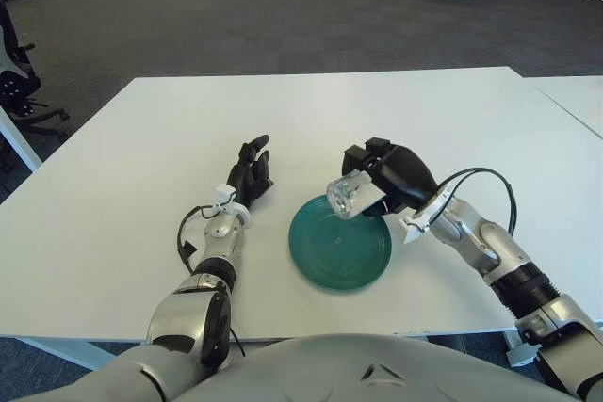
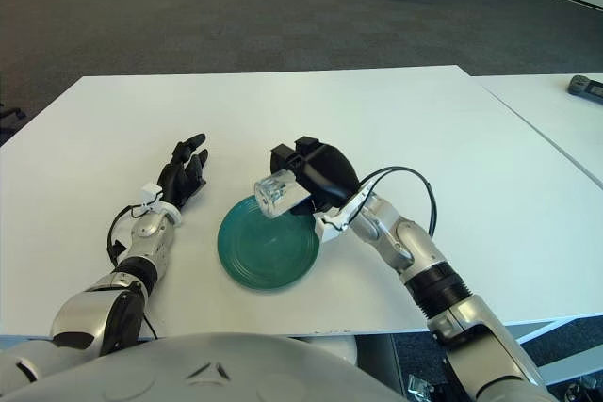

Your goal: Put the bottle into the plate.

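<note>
Left hand [image 1: 251,174] w/ fingers relaxed, holding nothing, idle just left of green plate [image 1: 325,259] around table [image 1: 113,185] middle. Right hand [image 1: 394,176] wrapped round clear bottle [image 1: 350,195], tipped sideways over plate's far rim, prob. for lay-down inside. Right eye view only: dark device [image 2: 587,88] on neighbouring table at right.

The right hand [image 1: 391,176] hid most of the bottle [image 1: 347,197], whose end covered the plate's [image 1: 339,249] far rim; the desk's [image 1: 141,138] near corners ran out of view.
</note>
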{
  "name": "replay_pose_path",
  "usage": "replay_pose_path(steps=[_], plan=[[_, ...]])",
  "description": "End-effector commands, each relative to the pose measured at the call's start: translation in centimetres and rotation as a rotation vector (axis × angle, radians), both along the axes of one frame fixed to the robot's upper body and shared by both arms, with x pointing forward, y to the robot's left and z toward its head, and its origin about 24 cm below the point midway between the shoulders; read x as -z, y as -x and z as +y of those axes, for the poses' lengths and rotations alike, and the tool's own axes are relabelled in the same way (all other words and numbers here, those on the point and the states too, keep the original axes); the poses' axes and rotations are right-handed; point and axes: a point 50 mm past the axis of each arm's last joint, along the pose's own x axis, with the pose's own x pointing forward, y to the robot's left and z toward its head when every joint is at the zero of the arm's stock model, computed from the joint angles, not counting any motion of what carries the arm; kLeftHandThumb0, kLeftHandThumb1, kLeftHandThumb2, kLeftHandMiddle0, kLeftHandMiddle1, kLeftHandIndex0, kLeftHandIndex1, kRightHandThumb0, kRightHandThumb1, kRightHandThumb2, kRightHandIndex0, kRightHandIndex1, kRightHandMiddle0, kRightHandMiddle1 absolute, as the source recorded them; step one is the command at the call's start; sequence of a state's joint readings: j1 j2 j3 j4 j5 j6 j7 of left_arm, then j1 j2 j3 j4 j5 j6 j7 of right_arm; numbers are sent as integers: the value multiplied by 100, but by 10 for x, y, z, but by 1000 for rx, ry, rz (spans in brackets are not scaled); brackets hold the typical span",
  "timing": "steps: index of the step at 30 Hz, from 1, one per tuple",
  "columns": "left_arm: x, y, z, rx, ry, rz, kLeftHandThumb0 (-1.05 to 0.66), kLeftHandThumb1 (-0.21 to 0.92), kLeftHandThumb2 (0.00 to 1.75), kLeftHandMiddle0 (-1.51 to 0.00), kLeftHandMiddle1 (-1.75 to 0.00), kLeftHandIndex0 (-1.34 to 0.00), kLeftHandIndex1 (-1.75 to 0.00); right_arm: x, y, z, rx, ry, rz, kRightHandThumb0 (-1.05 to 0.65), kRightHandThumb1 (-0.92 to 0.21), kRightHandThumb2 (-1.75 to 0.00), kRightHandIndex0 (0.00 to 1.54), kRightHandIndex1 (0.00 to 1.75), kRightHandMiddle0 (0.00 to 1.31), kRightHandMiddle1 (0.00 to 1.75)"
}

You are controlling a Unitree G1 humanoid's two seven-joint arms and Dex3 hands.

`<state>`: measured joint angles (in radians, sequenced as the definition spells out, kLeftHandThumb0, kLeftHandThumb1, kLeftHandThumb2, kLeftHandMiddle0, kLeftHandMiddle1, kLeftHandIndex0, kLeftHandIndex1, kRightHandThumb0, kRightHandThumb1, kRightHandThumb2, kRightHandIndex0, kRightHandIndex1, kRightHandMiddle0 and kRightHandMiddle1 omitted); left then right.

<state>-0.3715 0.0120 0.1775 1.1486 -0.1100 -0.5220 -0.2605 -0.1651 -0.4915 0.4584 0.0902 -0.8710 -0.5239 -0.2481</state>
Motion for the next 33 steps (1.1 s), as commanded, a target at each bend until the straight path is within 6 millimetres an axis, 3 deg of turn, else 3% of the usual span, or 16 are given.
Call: replay_pose_path(steps=[1,33], plan=[[24,24,0,-4,18,132,-80,92,90,-28,-4,0,-67,-7,3,6,-31,-25,-42,-52,-19,-147,122,175,71,175],[24,25,-3,-8,24,119,-79,92,94,-29,-3,0,-69,32,28,24,-84,91,229,-52,-18,-148,123,175,72,175]])
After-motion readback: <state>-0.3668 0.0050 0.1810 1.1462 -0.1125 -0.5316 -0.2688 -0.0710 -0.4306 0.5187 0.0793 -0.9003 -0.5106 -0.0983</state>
